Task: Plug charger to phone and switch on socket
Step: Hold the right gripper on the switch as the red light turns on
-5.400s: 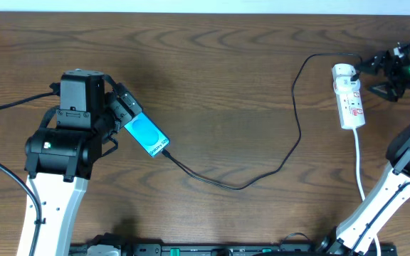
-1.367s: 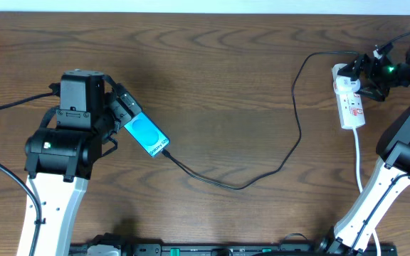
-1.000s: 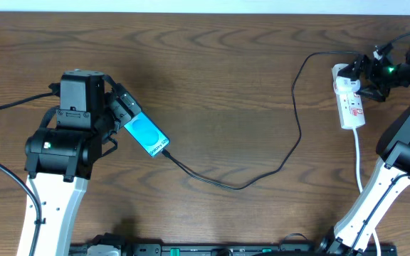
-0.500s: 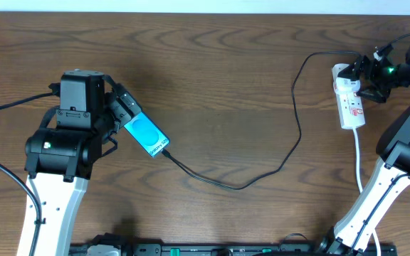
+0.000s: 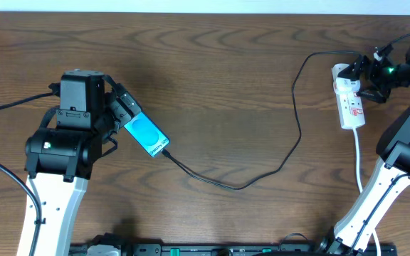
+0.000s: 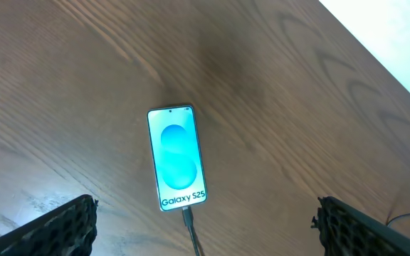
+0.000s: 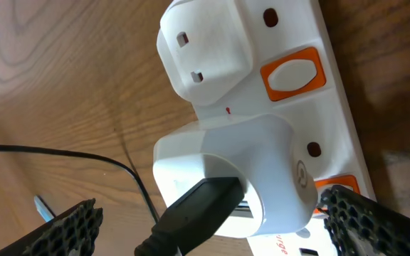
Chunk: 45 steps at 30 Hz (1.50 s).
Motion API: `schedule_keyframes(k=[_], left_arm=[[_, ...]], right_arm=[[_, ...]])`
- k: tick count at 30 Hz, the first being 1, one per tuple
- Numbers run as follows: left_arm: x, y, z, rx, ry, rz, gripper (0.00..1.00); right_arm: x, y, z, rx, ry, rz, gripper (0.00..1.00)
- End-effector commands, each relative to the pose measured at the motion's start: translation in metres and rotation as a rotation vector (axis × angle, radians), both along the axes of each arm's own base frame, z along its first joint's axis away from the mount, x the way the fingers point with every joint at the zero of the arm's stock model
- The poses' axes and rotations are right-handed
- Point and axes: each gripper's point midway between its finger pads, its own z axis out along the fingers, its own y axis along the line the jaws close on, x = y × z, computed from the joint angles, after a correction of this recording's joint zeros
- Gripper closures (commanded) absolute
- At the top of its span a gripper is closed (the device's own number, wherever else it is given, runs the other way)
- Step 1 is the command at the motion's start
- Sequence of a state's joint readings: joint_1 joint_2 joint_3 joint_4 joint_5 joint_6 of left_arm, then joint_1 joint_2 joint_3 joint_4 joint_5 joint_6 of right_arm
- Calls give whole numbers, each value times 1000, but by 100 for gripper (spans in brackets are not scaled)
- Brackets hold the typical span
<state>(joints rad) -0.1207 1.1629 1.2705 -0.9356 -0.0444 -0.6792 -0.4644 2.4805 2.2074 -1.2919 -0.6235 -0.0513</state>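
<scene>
The phone [image 5: 146, 135] is lying face up on the bench [image 5: 219, 78] at centre left of the overhead view, its screen glowing cyan. The left gripper [image 6: 205, 231] is hovering over it with its jaws spread wide and holding nothing. In the left wrist view the charger [image 5: 240, 187] tip looks seated in the phone's lower edge, and in the overhead view its black cable is looping across to the upper right.

There the socket [image 5: 351, 107] is lying flat, and the cable is running into a white adapter [image 7: 262, 178] plugged into it. The right gripper [image 5: 371, 73] is hanging just beside that end, jaws fully apart and empty.

Switching on looks like the step left, and several things could go wrong:
- The orange switch [image 7: 294, 75] in clear view sits by another outlet. The one by the adapter is partly hidden at the lower right of the right wrist view, so a press could land on the wrong switch.
- The strip is light and loose, so an off-centre push may slide or twist it.
- A finger catching the adapter or cable could unseat the plug or drag the slack and tug the phone.

No containers are showing anywhere.
</scene>
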Motion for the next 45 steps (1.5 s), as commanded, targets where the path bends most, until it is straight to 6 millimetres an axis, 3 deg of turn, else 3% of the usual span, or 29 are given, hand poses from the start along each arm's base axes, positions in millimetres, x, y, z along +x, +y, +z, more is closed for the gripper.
schedule_keyframes(k=[1,25,45], left_arm=[[1,3,12,20,-31,2,2],[1,3,12,21,-31,2,2],[1,3,11,21,-28,2,2]], right_arm=[[-3,6,-12,37,29,-9,1],[3,26,-8,82,24,3,1],[2,31,-8,91,46,-5,1]])
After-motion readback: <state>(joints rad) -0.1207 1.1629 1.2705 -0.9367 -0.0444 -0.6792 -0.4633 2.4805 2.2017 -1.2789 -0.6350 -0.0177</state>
